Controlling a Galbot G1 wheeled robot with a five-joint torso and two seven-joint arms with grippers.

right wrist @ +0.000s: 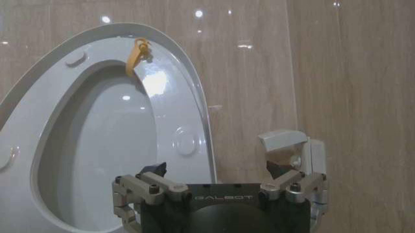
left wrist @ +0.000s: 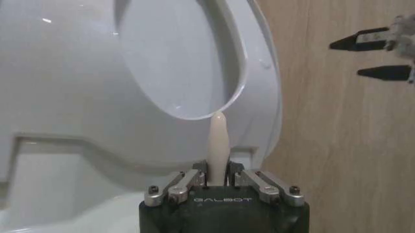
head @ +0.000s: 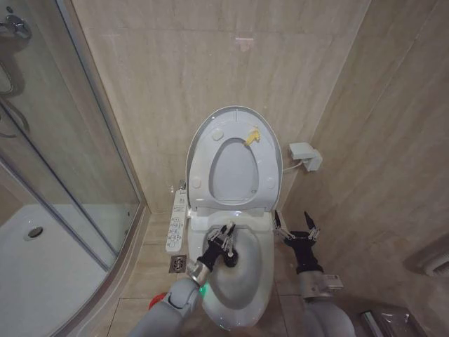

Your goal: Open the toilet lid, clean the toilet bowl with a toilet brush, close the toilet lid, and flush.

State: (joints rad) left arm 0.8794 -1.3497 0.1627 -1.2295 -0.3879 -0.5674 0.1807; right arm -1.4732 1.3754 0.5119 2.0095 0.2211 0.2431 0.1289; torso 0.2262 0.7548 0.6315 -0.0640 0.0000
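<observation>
with the toilet lid [head: 235,116] raised against the wall, the left gripper [head: 223,241], jaws clenched on the toilet brush [left wrist: 217,145], holds the handle's long axis steep over the toilet bowl [head: 261,274], nearer than the right gripper [head: 295,228], jaws released beside it.

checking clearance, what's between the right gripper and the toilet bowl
Nothing: in the head view, bare floor tile separates the open right gripper from the toilet bowl.

Left gripper [left wrist: 217,180]: clamping the toilet brush [left wrist: 217,141] handle, which is pointing up toward the raised seat ring [left wrist: 250,73].
Seat opening: showing the toilet lid [left wrist: 175,53] behind it (glossy white).
Right gripper [left wrist: 384,59]: hanging spread by the tan wall [left wrist: 337,145].
</observation>
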